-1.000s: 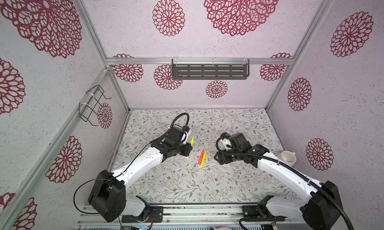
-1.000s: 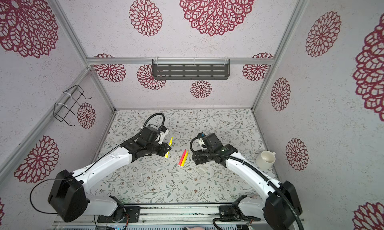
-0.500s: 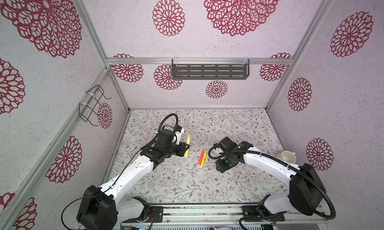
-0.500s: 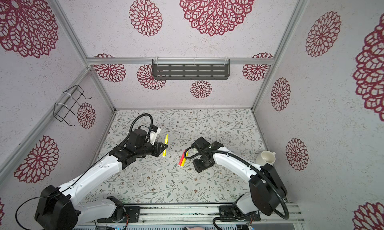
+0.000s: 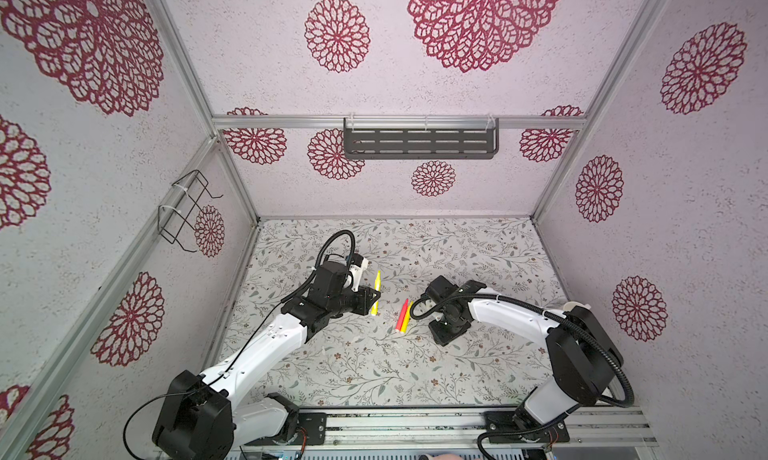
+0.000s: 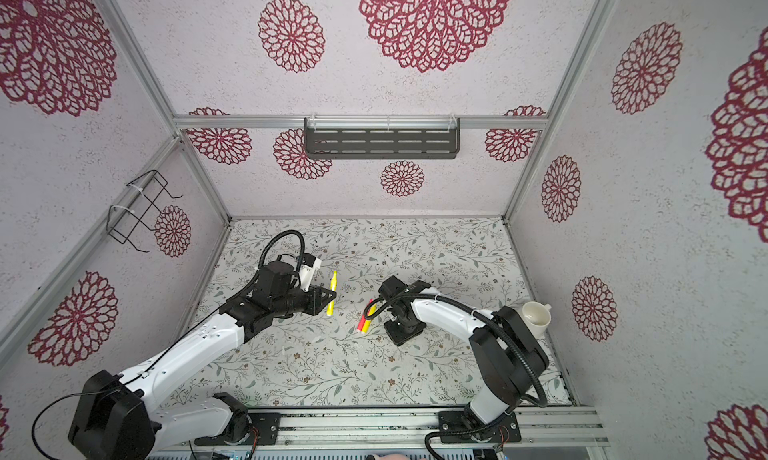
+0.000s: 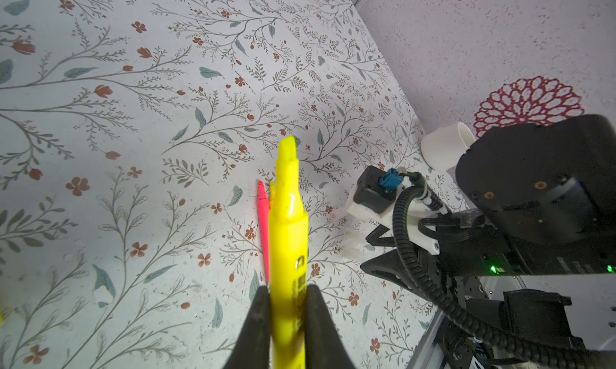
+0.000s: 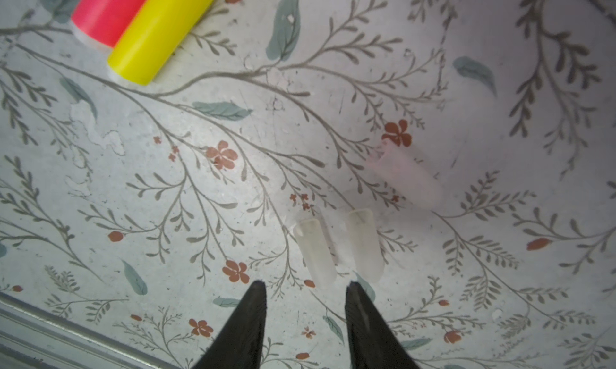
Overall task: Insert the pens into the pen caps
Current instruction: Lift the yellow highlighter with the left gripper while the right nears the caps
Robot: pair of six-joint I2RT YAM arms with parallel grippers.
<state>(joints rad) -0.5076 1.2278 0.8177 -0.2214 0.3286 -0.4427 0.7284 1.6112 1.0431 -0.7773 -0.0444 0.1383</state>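
Grip state: left gripper [image 7: 286, 294] clamps a yellow pen [image 7: 288, 217]; right gripper [image 8: 305, 285] part open, empty.
Two caps [image 8: 315, 250] lie side by side just ahead of the right gripper's tips.

Yellow pen [image 7: 288, 237] clamped in left gripper [image 7: 287, 287], off the table, tip pointing away. Red pen [image 5: 401, 316] and second yellow pen [image 5: 407, 319] lie touching, parallel, mid-table. Two clear caps [image 8: 315, 254] lie side by side near the blunt ends of these two pens, with a faint pinkish cap [image 8: 406, 174] just beside them.
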